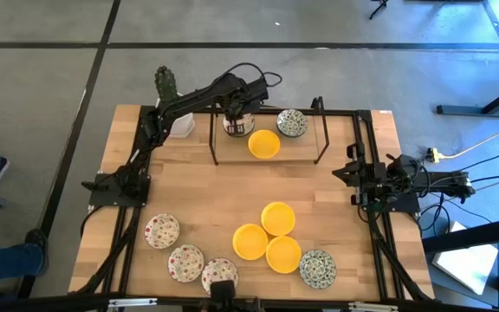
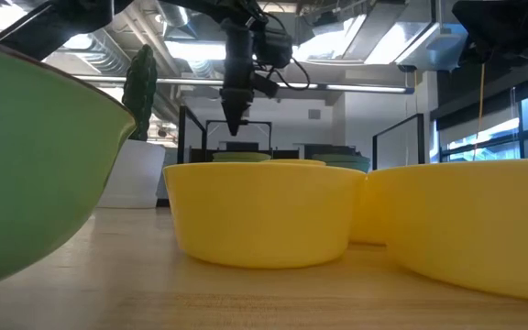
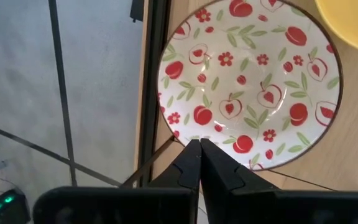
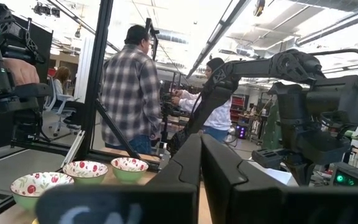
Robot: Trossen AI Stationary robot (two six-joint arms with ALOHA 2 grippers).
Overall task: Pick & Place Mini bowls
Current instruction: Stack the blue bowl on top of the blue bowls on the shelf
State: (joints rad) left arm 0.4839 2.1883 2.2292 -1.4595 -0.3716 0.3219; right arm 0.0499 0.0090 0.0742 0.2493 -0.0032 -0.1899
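- A wooden table [image 1: 206, 186] seen from above, with a dark robot arm mounted at each side edge.
- The left gripper [image 1: 236, 115] reaches across to the far edge of the table and hangs above a red-patterned bowl [image 1: 237, 125] there. Its two fingers are pressed together with nothing between them.
- From the left wrist camera, the closed fingertips [image 3: 199, 155] point down at the rim of that white bowl with red fruit and green leaves [image 3: 250, 84], which sits at the table's edge.
- Just beside that bowl along the far edge lie a yellow bowl [image 1: 263, 144] and a green-patterned bowl [image 1: 292, 123], between the sides of a thin black frame [image 1: 269, 139].
- The right gripper [image 1: 343, 173] waits at the right edge of the table, fingers shut and empty.
- Near the front edge, three yellow bowls [image 1: 268, 238] sit touching in a cluster, with a green-patterned bowl [image 1: 317, 268] just beside them toward the front right corner.
- Three red-patterned bowls [image 1: 184, 256] line up toward the front left corner.
- A white pot with a cactus [image 1: 172, 106] stands at the far left corner.
- In the right wrist view, two people [image 4: 129, 87] stand in the room beyond the table.
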